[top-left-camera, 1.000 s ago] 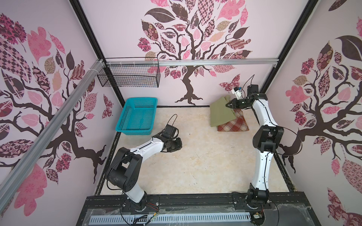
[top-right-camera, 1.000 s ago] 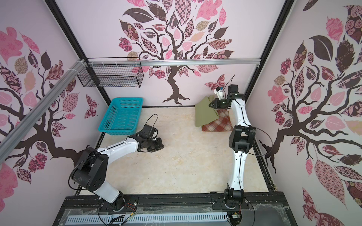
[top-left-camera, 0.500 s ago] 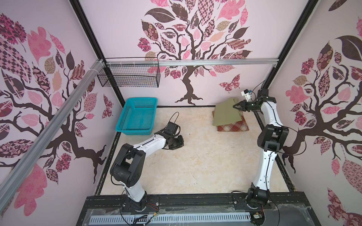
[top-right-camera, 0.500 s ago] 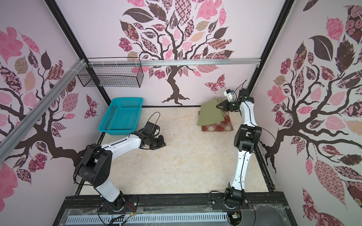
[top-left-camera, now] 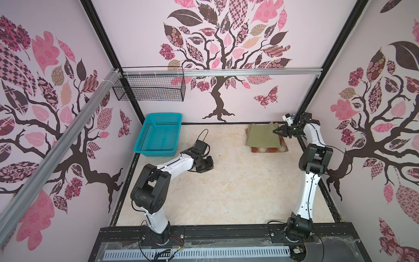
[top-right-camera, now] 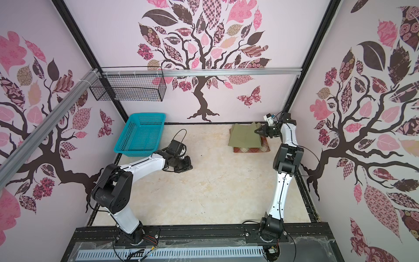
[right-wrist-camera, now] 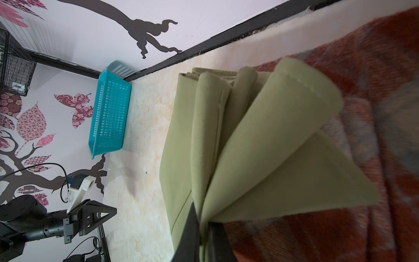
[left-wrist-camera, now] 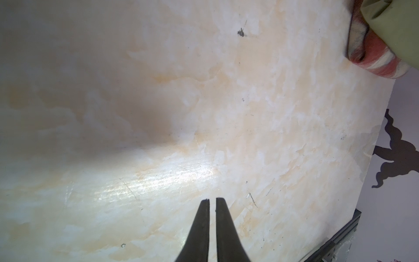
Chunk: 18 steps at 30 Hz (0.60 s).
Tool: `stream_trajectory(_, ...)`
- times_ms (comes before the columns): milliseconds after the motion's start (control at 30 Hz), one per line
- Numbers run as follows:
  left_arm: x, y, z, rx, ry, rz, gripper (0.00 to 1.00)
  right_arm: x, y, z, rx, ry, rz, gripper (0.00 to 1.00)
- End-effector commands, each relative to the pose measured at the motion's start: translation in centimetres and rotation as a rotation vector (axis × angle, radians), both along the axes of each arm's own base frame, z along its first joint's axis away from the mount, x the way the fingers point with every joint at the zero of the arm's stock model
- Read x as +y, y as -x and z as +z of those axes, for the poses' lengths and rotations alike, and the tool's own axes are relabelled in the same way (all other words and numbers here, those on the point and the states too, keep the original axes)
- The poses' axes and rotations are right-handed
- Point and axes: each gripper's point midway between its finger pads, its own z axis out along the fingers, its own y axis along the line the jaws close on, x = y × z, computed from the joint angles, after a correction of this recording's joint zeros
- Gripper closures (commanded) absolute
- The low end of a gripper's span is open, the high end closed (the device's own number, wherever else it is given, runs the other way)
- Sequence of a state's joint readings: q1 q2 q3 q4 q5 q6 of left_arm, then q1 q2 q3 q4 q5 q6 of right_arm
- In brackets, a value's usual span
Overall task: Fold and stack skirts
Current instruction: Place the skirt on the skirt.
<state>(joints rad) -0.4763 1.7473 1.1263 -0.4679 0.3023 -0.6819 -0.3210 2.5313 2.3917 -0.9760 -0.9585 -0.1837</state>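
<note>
The olive skirt [top-left-camera: 264, 137] lies folded atop the plaid skirt [top-left-camera: 269, 150] at the table's [top-left-camera: 226, 186] far right corner. The right gripper [top-left-camera: 275, 131] pinches its soft, limp corner, where the layers will likely splay. The left gripper [left-wrist-camera: 212, 200] is clenched, empty.

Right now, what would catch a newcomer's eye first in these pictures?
The folded olive-green cloth skirt lying on the thick rust-red and cream plaid skirt in the far right corner of the marble-look table, its edge pinched by the shut right gripper. Next, the turquoise plastic mesh basket at the far left, with the shut left gripper poised nearby.
</note>
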Motion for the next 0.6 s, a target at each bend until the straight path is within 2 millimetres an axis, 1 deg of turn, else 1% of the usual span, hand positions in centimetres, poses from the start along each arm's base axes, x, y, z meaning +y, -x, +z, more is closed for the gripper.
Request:
stream_trajectory(0,-0.4,-0.8,1.0,-0.012,0.014,-0.001,0.89,-0.3,-0.5,-0.4,0.002,0.008,-0.004,1.00)
stream_trajectory(33,-0.4,-0.8,1.0,-0.012,0.012,-0.003,0.89,-0.5,-0.7,-0.3,-0.001,0.016,-0.013,1.00)
stream_trajectory(167,-0.4,-0.7,0.6,-0.003,0.005,-0.004,0.89,-1.3,-1.7,-1.2,0.018,0.034,-0.073,1.00)
stream_trajectory(300,-0.4,-0.7,0.4,0.002,0.008,-0.004,0.89,-1.8,-2.1,-2.3,0.037,0.049,-0.104,1.00)
stream_trajectory(467,-0.4,-0.7,0.1,0.006,0.006,-0.004,0.89,-2.2,-2.5,-2.9,0.043,0.064,-0.129,1.00)
stream_trajectory(567,-0.6,-0.7,-0.1,0.014,0.010,-0.005,0.89,-2.6,-2.5,-3.6,0.055,0.085,-0.142,1.00)
